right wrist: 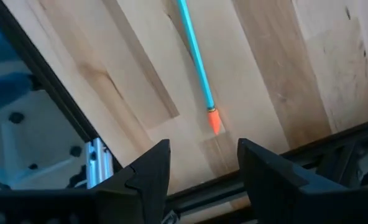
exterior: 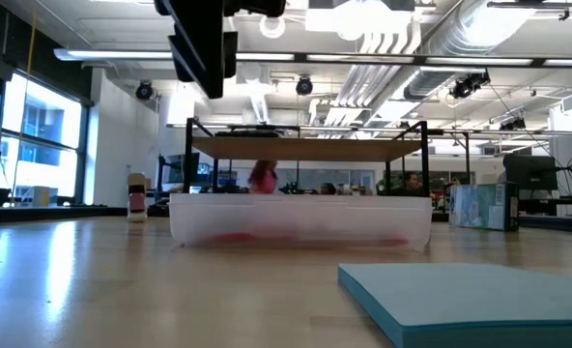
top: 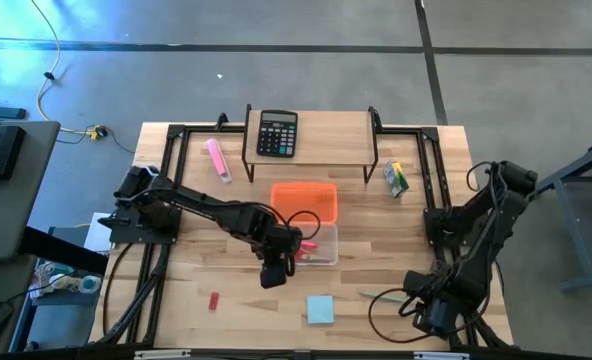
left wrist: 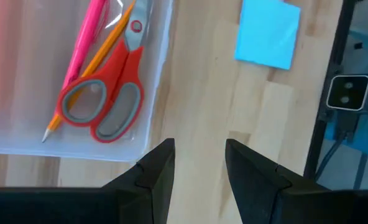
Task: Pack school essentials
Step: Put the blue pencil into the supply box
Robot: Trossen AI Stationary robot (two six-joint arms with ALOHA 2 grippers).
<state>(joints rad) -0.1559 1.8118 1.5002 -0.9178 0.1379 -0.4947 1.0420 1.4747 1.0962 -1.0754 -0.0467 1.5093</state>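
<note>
Hovering just past the near edge of the clear plastic box [top: 314, 245], the left gripper [left wrist: 199, 171] held its fingers apart with nothing between them, only bare wooden table [top: 266, 310] showing in the gap. The red-handled scissors [left wrist: 106, 93] lay inside the box close beside that gripper, together with a pink pen [left wrist: 84, 40] and an orange pencil [left wrist: 91, 68]. The light-blue sticky-note pad [top: 320, 309] rested on the table a little farther out, between the two arms.

The right gripper [right wrist: 199, 171] hung over the table's near right corner, fingers likewise apart and empty, with a teal pen [right wrist: 196, 59] tipped in orange lying on the wood just ahead of them, untouched.

Farther off, a small red eraser [top: 214, 300] sat near the front left, a black calculator [top: 277, 133] on the raised shelf [top: 336, 130], a pink marker [top: 218, 159] and a yellow pack [top: 395, 178] at either side. Beyond lay grey floor and, in the low view, a bright room with ceiling ducts.
</note>
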